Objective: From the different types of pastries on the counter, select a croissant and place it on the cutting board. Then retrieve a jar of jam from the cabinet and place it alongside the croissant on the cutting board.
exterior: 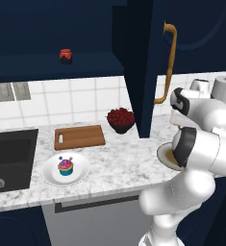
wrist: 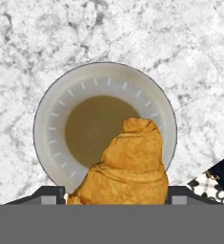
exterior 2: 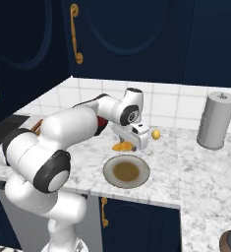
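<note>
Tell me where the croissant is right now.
The croissant is in the claw, lifted just above the round plate on the counter, right of the open cabinet door.

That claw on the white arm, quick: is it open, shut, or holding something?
Gripper: closed on the croissant, held above the round plate.
</note>
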